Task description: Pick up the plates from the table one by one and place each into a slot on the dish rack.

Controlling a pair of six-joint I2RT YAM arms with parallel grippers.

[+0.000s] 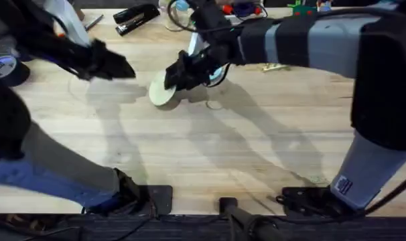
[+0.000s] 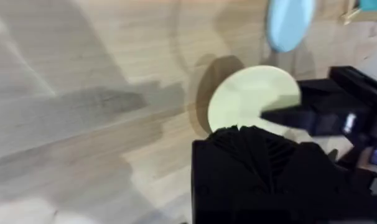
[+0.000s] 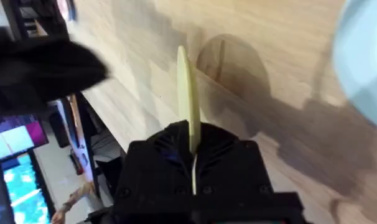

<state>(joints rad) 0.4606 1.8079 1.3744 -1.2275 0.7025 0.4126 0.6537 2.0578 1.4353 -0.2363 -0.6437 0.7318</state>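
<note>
Right claw: pinching cream plate by its rim, edge-on above the counter, likely for slotting. Left claw: shut and empty.

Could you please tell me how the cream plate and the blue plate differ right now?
The cream plate is pale yellow and clamped edge-on in the right tool, lifted off the table. The blue plate is light blue and no tool holds it. Both are small, round and flat.

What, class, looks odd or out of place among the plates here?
The cream plate is off the table, pinched on edge in the right gripper. The blue plate lies apart. Nothing looks spilled or broken.
</note>
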